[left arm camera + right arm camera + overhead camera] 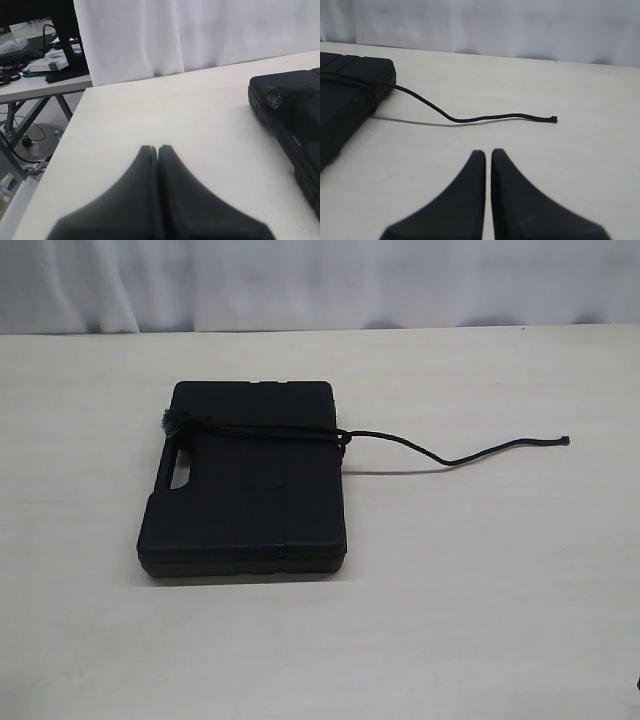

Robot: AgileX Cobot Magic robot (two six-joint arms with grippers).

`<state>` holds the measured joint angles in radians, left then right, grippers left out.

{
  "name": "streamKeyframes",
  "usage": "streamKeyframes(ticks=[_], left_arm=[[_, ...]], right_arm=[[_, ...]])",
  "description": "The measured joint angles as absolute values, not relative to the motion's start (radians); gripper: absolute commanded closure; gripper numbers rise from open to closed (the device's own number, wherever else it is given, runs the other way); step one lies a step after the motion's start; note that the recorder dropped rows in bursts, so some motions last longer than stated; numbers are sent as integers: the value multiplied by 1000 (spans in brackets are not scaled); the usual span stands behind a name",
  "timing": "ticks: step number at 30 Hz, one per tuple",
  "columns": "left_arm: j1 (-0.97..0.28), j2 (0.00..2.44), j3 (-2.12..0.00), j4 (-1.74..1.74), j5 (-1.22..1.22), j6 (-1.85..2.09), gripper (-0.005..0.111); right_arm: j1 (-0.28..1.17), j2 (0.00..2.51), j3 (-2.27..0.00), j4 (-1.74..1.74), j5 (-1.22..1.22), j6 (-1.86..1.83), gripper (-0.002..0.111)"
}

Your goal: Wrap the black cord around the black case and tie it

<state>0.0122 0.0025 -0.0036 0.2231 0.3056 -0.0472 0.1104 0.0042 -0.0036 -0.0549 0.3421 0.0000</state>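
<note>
Across the middle of the pale table (480, 620) lies the black case (250, 490), flat, its long sides running toward the white curtain (320, 280) that closes off the table's far edge. Wide bare tabletop lies on all sides of the case, widest in front and to the right. The left wrist view shows the table's left edge, with a cluttered desk (30, 85) beyond it.

The handle slot (183, 480) sits along the case's left edge.

The left pincer (158, 150) hangs over bare table, well apart from the case's corner, its fingers pressed together on nothing. The right pincer (488, 152) hangs over open table near the loose line, fingers all but together with only a thin slit between, gripping nothing.

The black cord (270, 430) crosses the case's top near the far end, from the left edge to the right edge, where it bunches into a knot (343, 437) at the rim. From there its tail runs rightward, first lifted off the table above its own shadow, with its tip (566, 441) on bare surface. A greyish frayed tuft (170, 422) sits at the left edge above the slot.
</note>
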Motion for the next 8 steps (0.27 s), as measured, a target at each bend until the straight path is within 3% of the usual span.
streamKeyframes(ticks=[8], left_arm=[[12,3,-4,223,309,-47,107]], right_arm=[[110,4,-4,-55,342,0,104]])
